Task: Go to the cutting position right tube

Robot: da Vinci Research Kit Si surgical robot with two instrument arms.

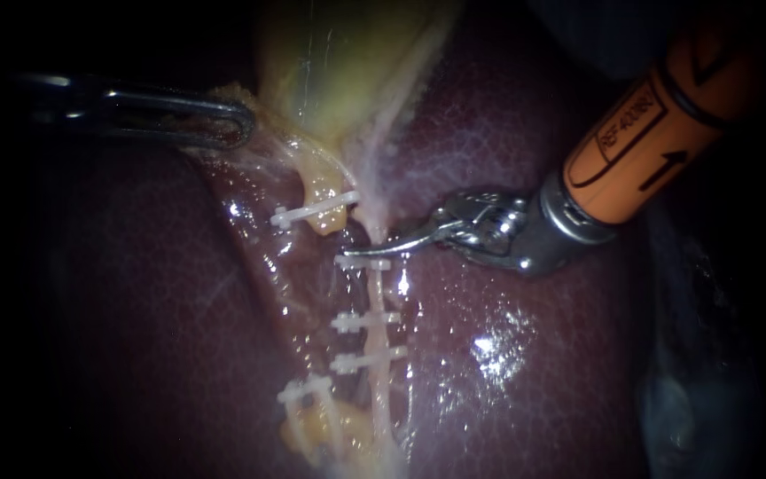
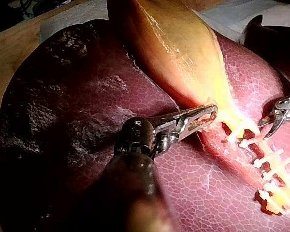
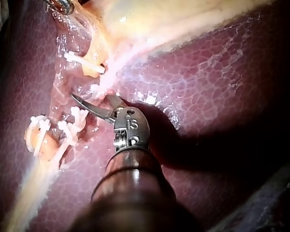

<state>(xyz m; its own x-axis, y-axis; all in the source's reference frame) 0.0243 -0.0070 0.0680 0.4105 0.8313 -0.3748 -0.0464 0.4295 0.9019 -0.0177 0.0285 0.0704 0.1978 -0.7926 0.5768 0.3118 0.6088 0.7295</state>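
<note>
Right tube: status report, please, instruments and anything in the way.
Left instrument shut on gallbladder edge. Right instrument jaws open at right tube, beside its clip nearest gallbladder. Nothing blocking.

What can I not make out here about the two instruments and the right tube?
Endoscope view: darkness swallows the shaft of the left instrument, which grips the gallbladder; the bottom edge cuts off the right tube.
Left wrist view: the edge cuts off the right instrument.
Right wrist view: shadow hides the liver beside it.
</note>
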